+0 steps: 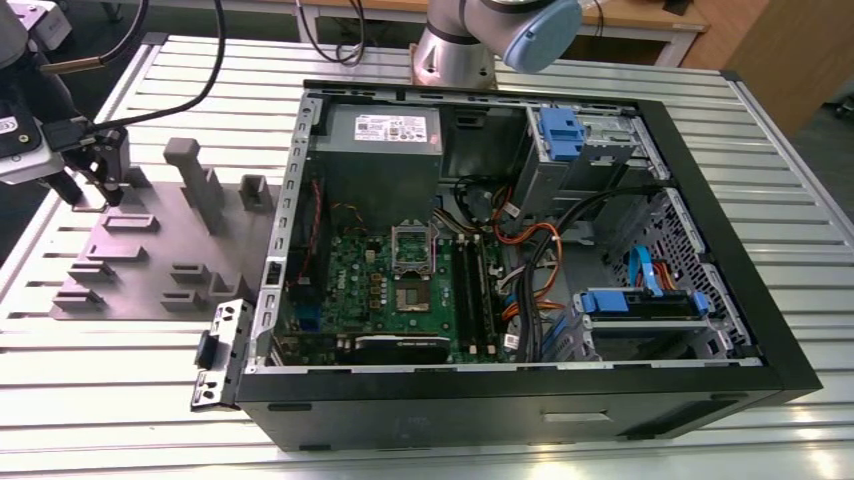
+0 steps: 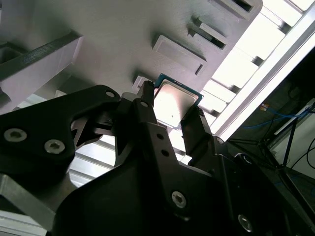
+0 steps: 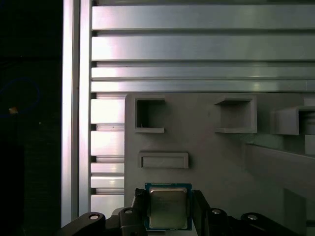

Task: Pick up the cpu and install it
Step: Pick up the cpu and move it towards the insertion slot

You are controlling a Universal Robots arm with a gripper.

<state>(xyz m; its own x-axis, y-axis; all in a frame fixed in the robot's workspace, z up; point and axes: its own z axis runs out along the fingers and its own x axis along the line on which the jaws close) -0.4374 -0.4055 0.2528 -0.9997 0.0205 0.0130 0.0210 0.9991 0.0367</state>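
At the exterior view's left edge, the robot's hand (image 1: 96, 193) reaches down over a grey parts tray (image 1: 147, 270) on the slatted worktop (image 1: 134, 370). In the first wrist view, the cpu (image 3: 168, 206) sits squarely between the two fingers (image 3: 139, 206), metal top facing the camera. The fingers press on two of its opposite edges, so the hand appears to pinch it; whether it has left the tray cannot be told. The green motherboard (image 1: 387, 290) and its socket (image 1: 411, 292) lie well apart from the hand, toward the exterior view's centre, inside the open computer case (image 1: 747, 300).
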